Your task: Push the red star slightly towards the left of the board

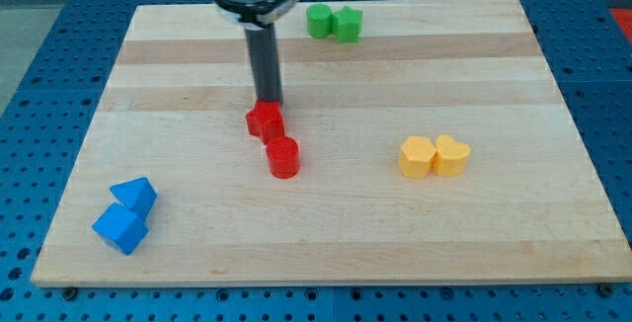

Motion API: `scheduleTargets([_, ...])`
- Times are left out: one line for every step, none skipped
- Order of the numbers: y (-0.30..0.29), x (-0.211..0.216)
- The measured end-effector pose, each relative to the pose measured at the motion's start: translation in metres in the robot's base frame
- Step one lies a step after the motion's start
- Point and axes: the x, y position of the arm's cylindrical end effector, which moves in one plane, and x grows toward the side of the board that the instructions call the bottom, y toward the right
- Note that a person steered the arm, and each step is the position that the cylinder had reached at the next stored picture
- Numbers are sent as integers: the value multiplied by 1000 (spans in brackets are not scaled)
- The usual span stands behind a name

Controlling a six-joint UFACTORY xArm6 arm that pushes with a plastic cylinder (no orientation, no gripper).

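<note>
The red star (264, 121) lies a little left of the board's middle. A red cylinder (283, 157) stands right below it and slightly to the right, touching it or nearly so. My tip (269, 102) is at the star's upper edge, touching it or just behind it. The dark rod rises from there to the arm's head at the view's top.
The wooden board (326, 213) carries two green blocks (333, 22) at the top centre, two yellow blocks (434, 155) at the right of the middle, and two blue blocks (126, 214) at the bottom left. A blue perforated table surrounds the board.
</note>
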Motion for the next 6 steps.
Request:
scheduleTargets([4, -18])
scheduleTargets([64, -37])
scheduleTargets([90, -4])
scheduleTargets([65, 28])
scheduleTargets([56, 29])
scheduleTargets([42, 29])
